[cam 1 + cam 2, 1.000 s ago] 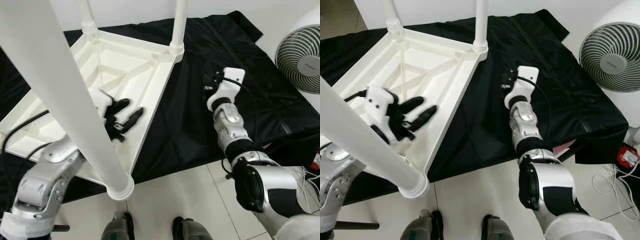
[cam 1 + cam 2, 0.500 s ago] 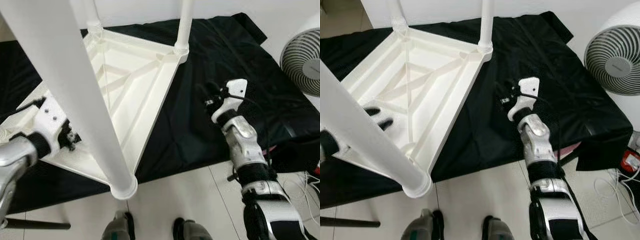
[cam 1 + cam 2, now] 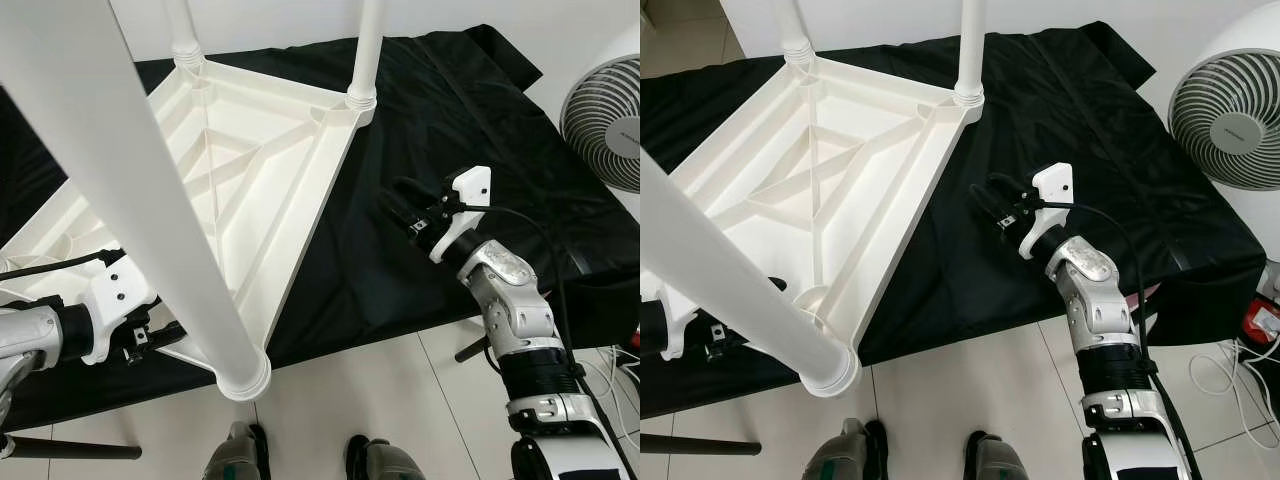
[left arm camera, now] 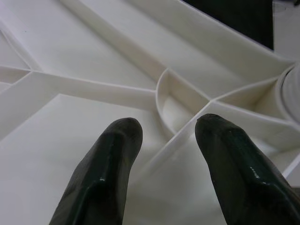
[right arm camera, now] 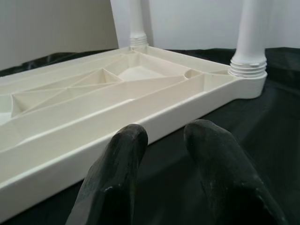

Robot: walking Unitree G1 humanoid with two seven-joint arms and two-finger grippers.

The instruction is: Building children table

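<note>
Upturned white table (image 3: 250, 170), legs fitted; right gripper (image 3: 992, 203) spread, just beside its edge; left gripper (image 4: 164, 140) spread over underside ribs; probably next: gripping to flip.

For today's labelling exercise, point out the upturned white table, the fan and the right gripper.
upturned white table (image 3: 855, 195), right eye view, ribbed underside.
fan (image 3: 1225, 120), right eye view, front grille.
right gripper (image 3: 990, 200), right eye view, between its fingertips.

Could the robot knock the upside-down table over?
Maybe. The left claw is right by the near leg at its corner, so a bump might loosen or tilt that leg. The right claw hovers near the table's edge and could shove the table across the slippery black cloth.
</note>
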